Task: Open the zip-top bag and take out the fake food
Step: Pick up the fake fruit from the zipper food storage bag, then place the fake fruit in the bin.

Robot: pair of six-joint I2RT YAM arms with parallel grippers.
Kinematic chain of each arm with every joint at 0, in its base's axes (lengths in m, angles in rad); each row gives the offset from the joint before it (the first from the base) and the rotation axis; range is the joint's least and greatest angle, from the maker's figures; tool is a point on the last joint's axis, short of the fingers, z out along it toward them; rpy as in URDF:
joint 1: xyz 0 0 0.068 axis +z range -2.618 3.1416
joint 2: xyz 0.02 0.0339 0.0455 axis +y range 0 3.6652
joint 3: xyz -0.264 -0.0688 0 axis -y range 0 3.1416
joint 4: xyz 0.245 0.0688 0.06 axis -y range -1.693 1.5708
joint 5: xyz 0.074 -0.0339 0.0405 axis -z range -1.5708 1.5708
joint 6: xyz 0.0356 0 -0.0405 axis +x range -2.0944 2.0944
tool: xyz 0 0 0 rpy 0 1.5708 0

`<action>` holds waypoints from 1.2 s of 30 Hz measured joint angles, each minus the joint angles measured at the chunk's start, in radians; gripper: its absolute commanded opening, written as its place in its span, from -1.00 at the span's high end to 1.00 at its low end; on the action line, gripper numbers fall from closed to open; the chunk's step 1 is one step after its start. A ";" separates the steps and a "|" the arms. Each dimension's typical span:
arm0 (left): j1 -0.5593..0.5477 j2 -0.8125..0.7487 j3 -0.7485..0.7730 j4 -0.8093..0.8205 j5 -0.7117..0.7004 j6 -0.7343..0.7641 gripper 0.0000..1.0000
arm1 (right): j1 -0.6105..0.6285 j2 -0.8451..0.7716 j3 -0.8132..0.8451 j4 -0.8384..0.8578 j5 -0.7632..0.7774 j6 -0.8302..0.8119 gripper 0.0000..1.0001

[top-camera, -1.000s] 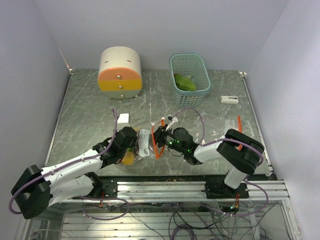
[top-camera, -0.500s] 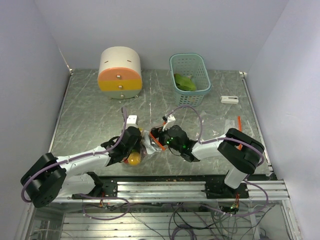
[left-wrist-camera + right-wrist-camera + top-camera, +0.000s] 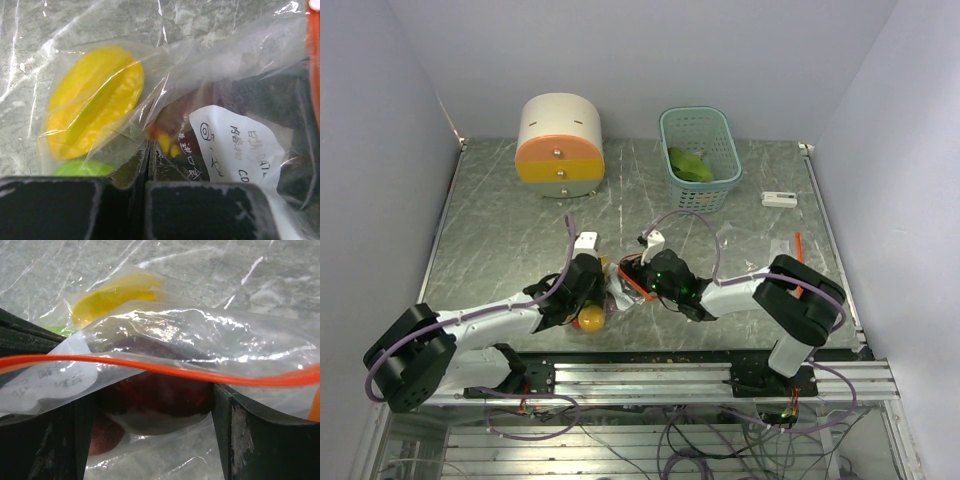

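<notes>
Counter (image 3: 500, 230) carried the clear zip-top bag (image 3: 200, 335) near its front edge, fake food inside (yellow star fruit (image 3: 92, 100), dark red piece (image 3: 155, 390)), left fingers (image 3: 75, 210) pinched together on the film, probably anchoring it, right fingers (image 3: 260, 440) apart around the dark red piece.

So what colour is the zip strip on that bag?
Orange; the zip strip shows best in the right wrist view.

White label (image 3: 235, 145) on the bag (image 3: 210, 55) partly reads "DAT", "CO".
</notes>
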 measured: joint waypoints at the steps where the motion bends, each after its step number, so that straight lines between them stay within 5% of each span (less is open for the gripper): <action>1: 0.000 0.003 0.000 0.001 0.000 -0.001 0.86 | -0.002 -0.010 -0.005 -0.008 0.002 -0.002 -0.38; 14: 0.000 0.063 -0.034 0.083 -0.001 -0.038 0.86 | -0.113 -0.455 -0.098 -0.226 0.036 -0.002 -0.33; 21: 0.000 0.074 -0.034 0.093 -0.001 -0.038 0.86 | -0.283 -0.649 -0.025 -0.411 0.024 -0.036 -0.32; 27: 0.000 0.099 -0.041 0.135 0.010 -0.044 0.86 | -0.449 -0.572 0.226 -0.517 0.041 -0.095 -0.32; 34: 0.000 0.079 -0.054 0.135 0.024 -0.042 0.86 | -0.584 -0.306 0.513 -0.566 0.110 -0.190 -0.36; 36: 0.000 0.069 -0.063 0.139 0.030 -0.042 0.86 | -0.610 -0.220 0.583 -0.584 0.111 -0.208 -0.52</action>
